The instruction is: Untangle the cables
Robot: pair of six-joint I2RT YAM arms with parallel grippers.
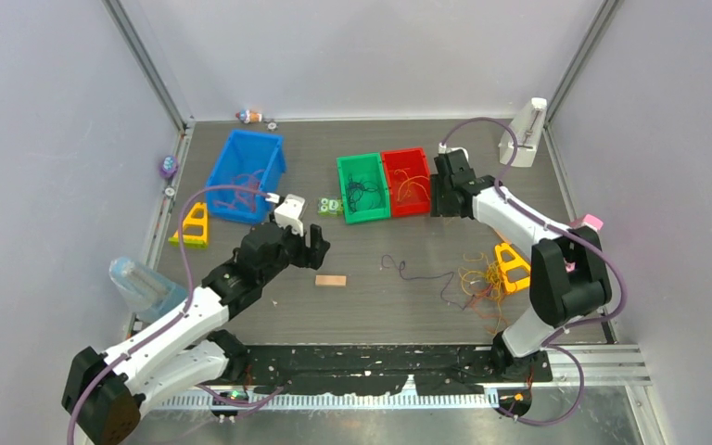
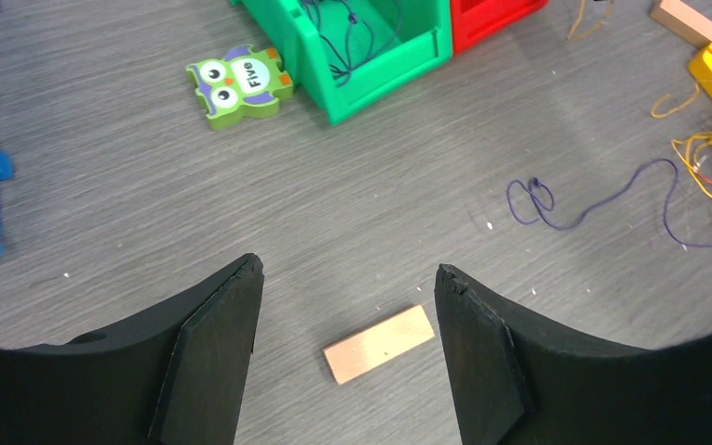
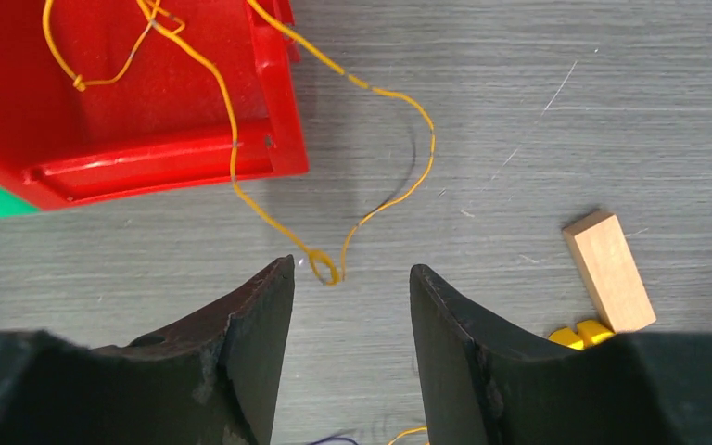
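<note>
Right gripper point(image 3: 350, 271), jaws spread and empty, hovers over the yellow cable point(image 3: 323, 269) trailing from the red bin point(image 3: 148, 162) at eleven o'clock, seemingly poised to grab it.

L gripper point(image 2: 349, 271) & R gripper point(image 3: 350, 270) — both open.

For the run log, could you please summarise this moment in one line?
left tool: open, aimed at wooden block | right tool: open, near yellow cable trailing out of red bin | purple cable: lying loose
</note>
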